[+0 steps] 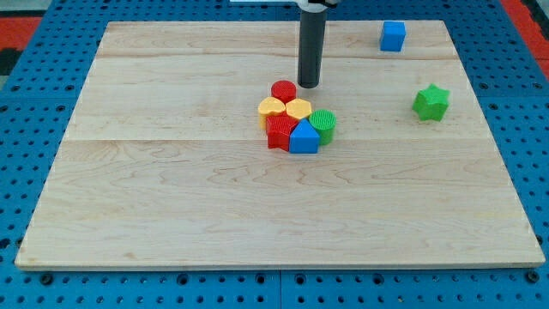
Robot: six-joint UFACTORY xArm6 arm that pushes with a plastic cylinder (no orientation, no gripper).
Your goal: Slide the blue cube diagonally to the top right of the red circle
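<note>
**My tip stood by the red circle, with the blue cube far away**

I looked at the board through the one camera. My arm had no claw to open or shut. It ended in a dark rod, and the rod held nothing. My tip (pixel 308 86) sat low on the wooden board (pixel 171 189). It was just beside the red circle (pixel 283 90), on that block's right side in the view. I could not tell if the two were touching or if a thin gap was left between them.

The blue cube (pixel 393 36) was well apart from my tip. It sat up and to the view's right of my tip, near the top edge of the board. It stood alone there, with bare wood all around it.

Below my tip was a tight bunch of blocks. The red circle was at the top of the bunch. Just under it lay two yellow blocks side by side, a yellow one on the left (pixel 272 107) and a yellow one on the right (pixel 298 109). I could not make out their shapes well. Lower down sat a red block (pixel 278 132), a blue block with a pointed top (pixel 303 137), and a round green block (pixel 323 124). They were all pressed close together.

A green star (pixel 431 102) stood by itself to the view's right of my tip, a little lower, and below the blue cube.
</note>
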